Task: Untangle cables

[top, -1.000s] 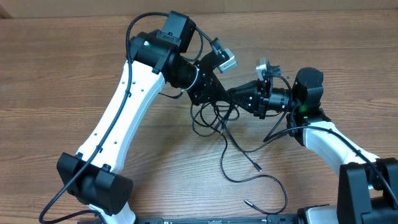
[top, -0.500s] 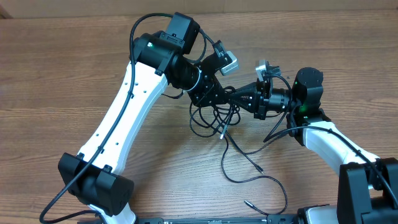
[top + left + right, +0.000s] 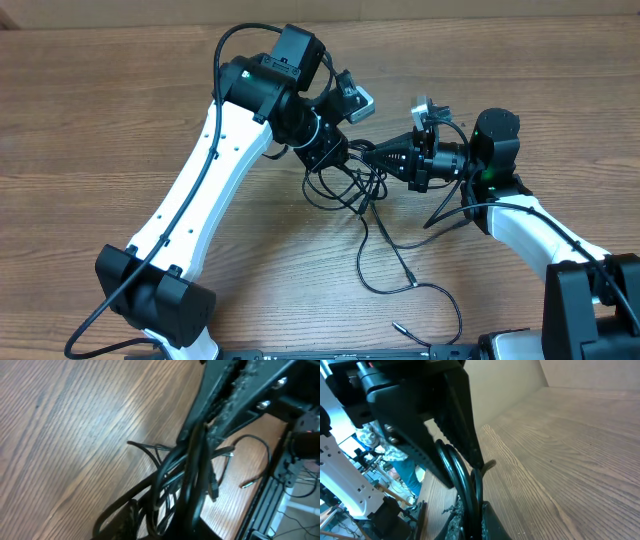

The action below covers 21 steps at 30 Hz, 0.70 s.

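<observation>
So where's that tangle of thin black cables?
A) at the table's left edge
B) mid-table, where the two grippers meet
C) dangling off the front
B: in the overhead view the cables bunch mid-table, right where the left gripper and right gripper come together.

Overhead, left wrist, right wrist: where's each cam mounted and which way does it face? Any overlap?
Overhead: fixed above the table, looking straight down; both arms show, left pincer and right pincer tip to tip over the cables.
Left wrist: on the left arm, looking past its own dark fingers down at cables and table.
Right wrist: on the right arm, low, facing across the table; black pincer parts and close-up cables at left.
Shared: all three see the cables and the table.
</observation>
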Available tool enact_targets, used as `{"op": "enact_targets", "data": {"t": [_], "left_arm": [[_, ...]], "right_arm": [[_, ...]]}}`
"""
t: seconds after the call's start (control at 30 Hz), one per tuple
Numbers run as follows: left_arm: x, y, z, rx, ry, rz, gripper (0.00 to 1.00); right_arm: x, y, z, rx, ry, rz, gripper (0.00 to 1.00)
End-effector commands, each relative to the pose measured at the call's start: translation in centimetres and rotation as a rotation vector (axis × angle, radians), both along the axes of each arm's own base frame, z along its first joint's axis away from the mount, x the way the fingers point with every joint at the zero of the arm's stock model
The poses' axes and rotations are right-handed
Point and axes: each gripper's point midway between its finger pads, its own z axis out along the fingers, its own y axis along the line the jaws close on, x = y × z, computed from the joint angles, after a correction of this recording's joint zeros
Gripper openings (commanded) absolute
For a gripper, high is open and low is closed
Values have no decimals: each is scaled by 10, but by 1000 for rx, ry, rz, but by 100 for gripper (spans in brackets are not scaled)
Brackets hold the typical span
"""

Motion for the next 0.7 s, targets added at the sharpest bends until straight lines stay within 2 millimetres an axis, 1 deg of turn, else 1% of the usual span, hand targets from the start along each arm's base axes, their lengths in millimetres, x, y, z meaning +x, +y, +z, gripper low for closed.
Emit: {"op": "enact_targets", "data": {"t": [0.0, 0.07, 0.13, 0.2, 0.33, 0.47, 0.67], "left_arm": [[2, 6, 5, 18, -29, 33, 23], [4, 5, 6, 13, -27, 49, 27], [4, 5, 6, 10, -23, 54, 34], [0, 0, 8, -18, -7, 40, 37], [-7, -13, 13, -80, 17, 7, 39], [-9, -17, 14, -86, 13, -5, 41], [-13, -25, 14, -89, 8, -28, 41]], "right_arm": [[-4, 2, 7, 8, -18, 28, 4], [-4, 2, 7, 8, -18, 28, 4], [-4, 2, 7, 8, -18, 28, 4], [-4, 2, 7, 8, -18, 28, 4], [-4, 2, 7, 8, -18, 28, 4], [-4, 2, 7, 8, -18, 28, 4], [-4, 2, 7, 8, -18, 28, 4]]}}
